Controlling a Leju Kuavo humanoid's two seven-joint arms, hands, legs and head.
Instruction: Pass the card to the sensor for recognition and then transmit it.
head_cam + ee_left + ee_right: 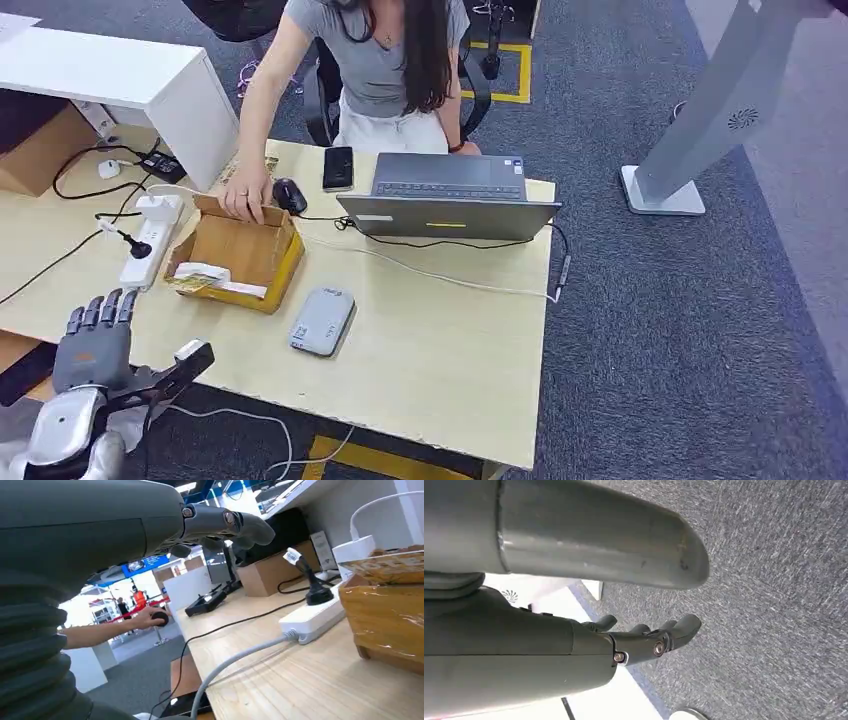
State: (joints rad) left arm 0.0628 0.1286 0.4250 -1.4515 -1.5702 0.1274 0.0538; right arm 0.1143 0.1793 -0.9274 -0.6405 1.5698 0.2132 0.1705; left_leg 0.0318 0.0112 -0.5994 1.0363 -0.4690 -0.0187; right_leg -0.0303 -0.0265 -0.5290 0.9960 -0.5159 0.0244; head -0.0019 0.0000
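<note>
Head view shows the left hand (95, 338) raised at the near corner of the counter (440, 340), its fingers apart and nothing in them. The card (202, 273), as far as can be told, is the pale flat piece lying in the near end of the open cardboard box (240, 252); its edges are too small to read clearly. It should be light, thin and stiff, and likely slick, so a pinch across one free edge, lifted off the box floor, looks the safest hold. The grey sensor (322, 320) lies flat on the counter just beside the box. The wood-look counter is smooth and level, crossed by a white cable (430, 273) and carrying a power strip (152, 240) and a laptop (448, 197). A person's hand (243, 203) rests on the box's far rim. Right wrist view shows the right hand (644, 640) over grey carpet (774, 580), fingers loosely extended and holding nothing.
</note>
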